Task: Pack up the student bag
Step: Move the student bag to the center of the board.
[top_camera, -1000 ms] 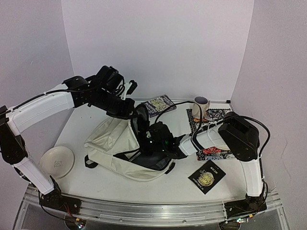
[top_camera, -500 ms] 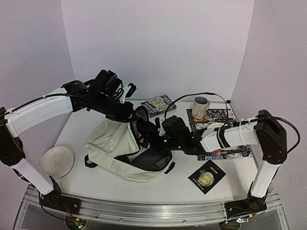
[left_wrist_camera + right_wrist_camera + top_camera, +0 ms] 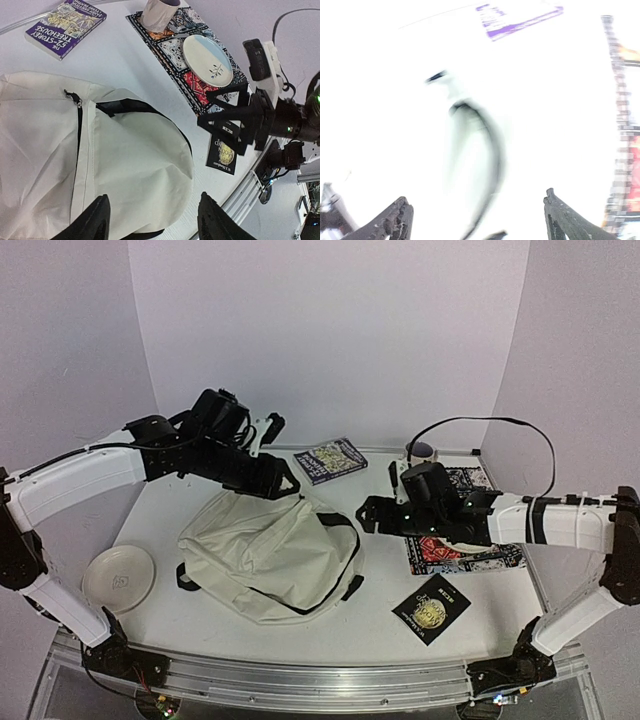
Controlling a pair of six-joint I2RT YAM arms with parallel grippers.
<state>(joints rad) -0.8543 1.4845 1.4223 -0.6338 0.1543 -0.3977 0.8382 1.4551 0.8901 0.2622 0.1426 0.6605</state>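
Observation:
The student bag [image 3: 265,555] lies flat and slack on the table, cream fabric with a black zipper line curving over it. My left gripper [image 3: 284,482] hovers over its far edge, open, nothing between its fingers; in the left wrist view the bag [image 3: 130,150] fills the space under that gripper [image 3: 152,225]. My right gripper [image 3: 368,515] hangs open just right of the bag, also holding nothing. The right wrist view is blurred and washed out: open gripper [image 3: 480,220], the bag's dark zipper line [image 3: 485,135] ahead.
A purple book [image 3: 330,460] lies behind the bag. A black book [image 3: 431,607] sits near the front right. The patterned mat [image 3: 470,555] carries a mug [image 3: 423,451] and a plate [image 3: 207,60]. Another white plate [image 3: 120,577] rests front left.
My left gripper has opened and let go of the bag's flap, which dropped flat. My right arm pulled back to the right, out of the bag's opening.

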